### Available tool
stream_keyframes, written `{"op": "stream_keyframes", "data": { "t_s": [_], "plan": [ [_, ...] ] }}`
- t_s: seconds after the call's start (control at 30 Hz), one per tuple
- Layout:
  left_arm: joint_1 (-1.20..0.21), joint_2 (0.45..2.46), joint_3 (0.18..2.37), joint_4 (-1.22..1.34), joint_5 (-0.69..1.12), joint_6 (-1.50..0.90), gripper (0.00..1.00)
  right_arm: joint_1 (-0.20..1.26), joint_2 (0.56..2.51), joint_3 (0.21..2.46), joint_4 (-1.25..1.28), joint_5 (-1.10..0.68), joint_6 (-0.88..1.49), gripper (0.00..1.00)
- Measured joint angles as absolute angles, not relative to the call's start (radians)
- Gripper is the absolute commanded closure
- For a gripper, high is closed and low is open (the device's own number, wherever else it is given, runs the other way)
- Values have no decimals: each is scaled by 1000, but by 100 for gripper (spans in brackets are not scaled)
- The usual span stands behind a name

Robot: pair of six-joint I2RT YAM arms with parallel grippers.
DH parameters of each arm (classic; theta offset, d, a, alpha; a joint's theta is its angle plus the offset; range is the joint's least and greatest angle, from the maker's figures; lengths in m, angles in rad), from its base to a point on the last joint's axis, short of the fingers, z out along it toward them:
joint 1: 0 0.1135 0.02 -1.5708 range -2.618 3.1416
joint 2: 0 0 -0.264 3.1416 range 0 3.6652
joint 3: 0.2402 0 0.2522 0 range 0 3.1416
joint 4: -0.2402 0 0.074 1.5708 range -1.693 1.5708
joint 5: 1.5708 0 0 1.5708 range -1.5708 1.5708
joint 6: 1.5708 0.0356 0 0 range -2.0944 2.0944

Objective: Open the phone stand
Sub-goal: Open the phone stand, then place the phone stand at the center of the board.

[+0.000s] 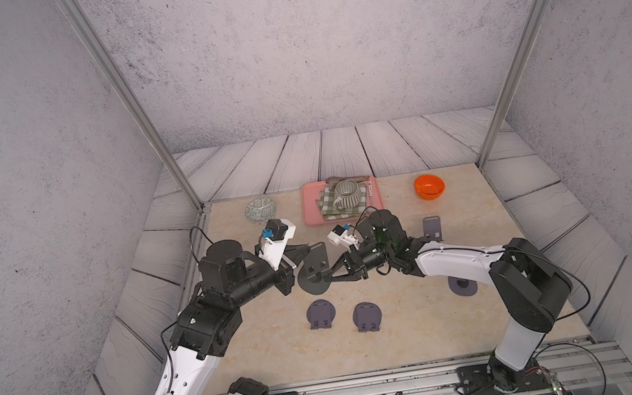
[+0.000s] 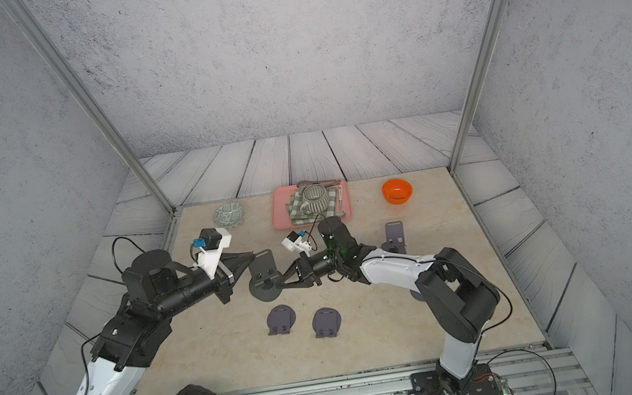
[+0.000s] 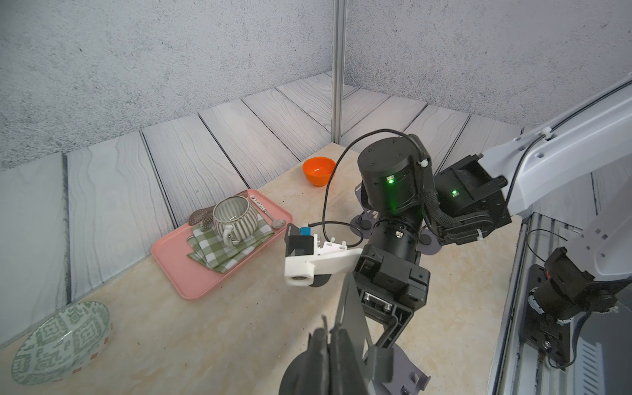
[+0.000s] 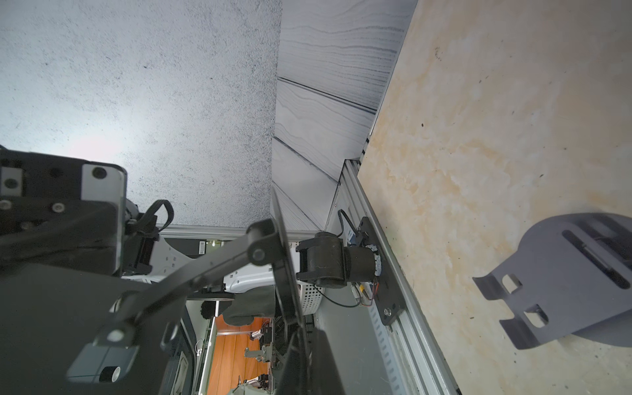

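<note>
A dark grey phone stand (image 1: 314,268) (image 2: 264,275) hangs above the middle of the table, held from both sides. My left gripper (image 1: 310,246) (image 2: 257,254) is shut on the top of its upright back plate (image 3: 352,314); in the left wrist view the fingers (image 3: 321,352) pinch that plate edge-on. My right gripper (image 1: 326,279) (image 2: 278,284) is shut on the round base (image 4: 286,273), which shows as a thin edge in the right wrist view. The plate stands at an angle to the base.
Two folded stands (image 1: 321,314) (image 1: 367,316) lie near the front, one opened stand (image 1: 432,228) stands at the right, and another (image 1: 463,285) lies partly under the right arm. At the back are a pink tray (image 1: 311,218) with a striped cup (image 1: 349,194), an orange bowl (image 1: 429,186) and a patterned dish (image 1: 260,209).
</note>
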State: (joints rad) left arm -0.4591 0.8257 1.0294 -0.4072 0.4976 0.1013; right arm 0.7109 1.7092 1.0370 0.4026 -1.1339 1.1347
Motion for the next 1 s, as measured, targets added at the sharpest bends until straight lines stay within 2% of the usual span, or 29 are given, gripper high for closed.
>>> {"op": "stream_keyframes", "data": {
  "t_s": [0.13,0.23,0.3,0.5,0.63,0.77,1.0],
  "plan": [
    [-468,829,1029,-400,484,108,100,702,1711,1044,396,-1139,1135,100],
    [-469,852,1029,-390,485,100,100,693,1710,1087,266,-1130,1053,99],
    [-469,878,1029,-364,496,84,100,676,1701,1117,159,-1115,986,87],
    [-486,965,1027,-268,570,20,100,580,1631,1157,-93,-1022,838,74],
    [-487,1024,1026,-247,587,-7,100,466,1548,1146,-140,-1003,798,67],
    [-486,1095,1026,-222,588,-21,100,384,1488,1119,-122,-1000,792,66],
    [-423,1261,1059,-104,630,-77,100,363,1468,1101,-156,-978,728,66]
  ]
}}
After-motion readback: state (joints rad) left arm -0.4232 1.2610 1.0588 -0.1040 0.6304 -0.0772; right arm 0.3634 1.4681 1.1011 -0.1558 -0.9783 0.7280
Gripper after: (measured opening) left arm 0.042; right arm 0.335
